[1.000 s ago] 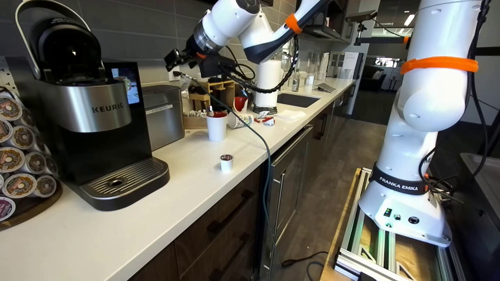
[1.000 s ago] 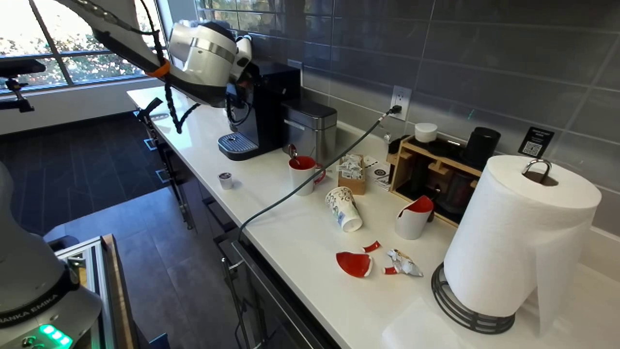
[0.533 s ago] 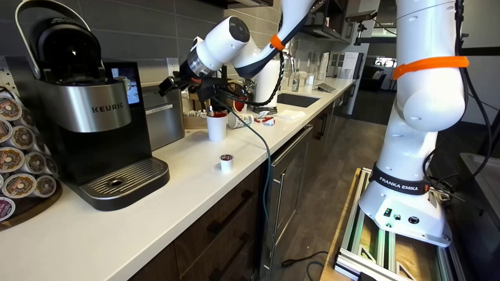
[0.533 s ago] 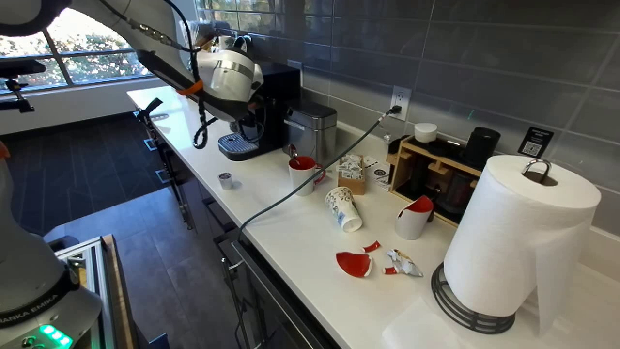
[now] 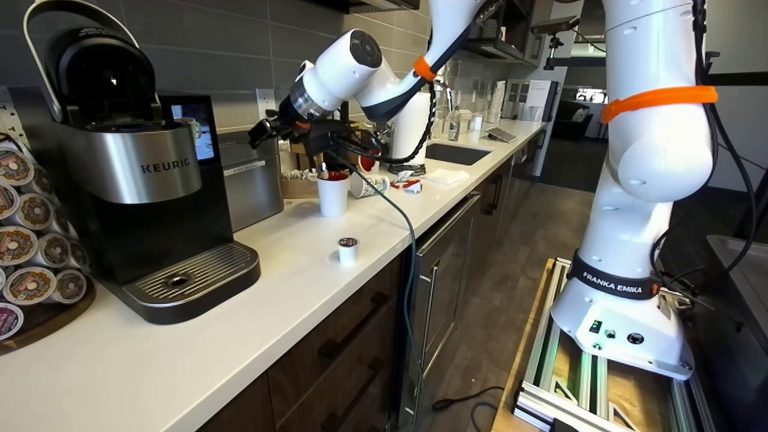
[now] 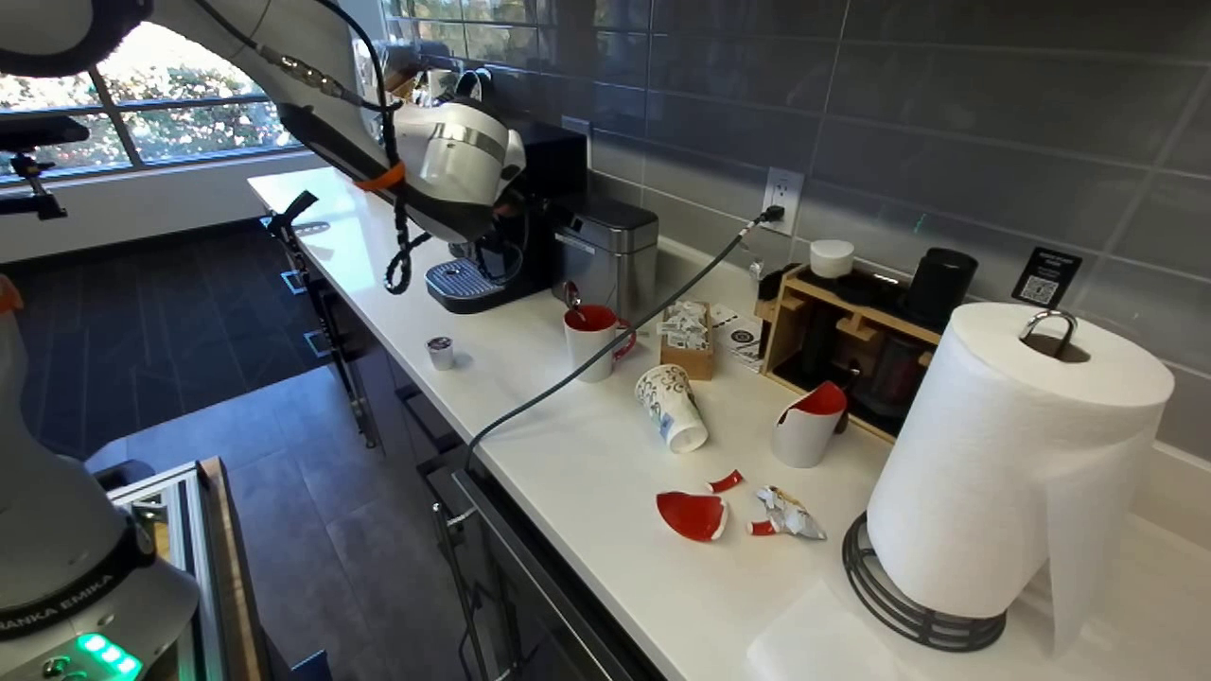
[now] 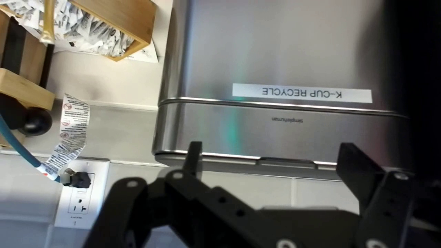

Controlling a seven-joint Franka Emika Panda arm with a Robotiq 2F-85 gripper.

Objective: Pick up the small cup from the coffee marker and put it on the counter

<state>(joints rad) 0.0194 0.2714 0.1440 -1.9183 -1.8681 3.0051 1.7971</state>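
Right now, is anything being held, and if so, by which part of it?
Nothing is held: the open gripper is empty, and the small cup stands apart from it on the counter.

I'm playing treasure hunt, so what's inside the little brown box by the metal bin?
White, printed paper packets show in the brown box. They cover whatever is deeper down, so I can't see that.

kitchen, coffee machine (image 5: 147, 183), sink (image 5: 459, 154), paper towels (image 6: 1017, 463)

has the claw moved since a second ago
Yes, downward: in an exterior view the claw was above the grey bin and now overlaps its upper part.
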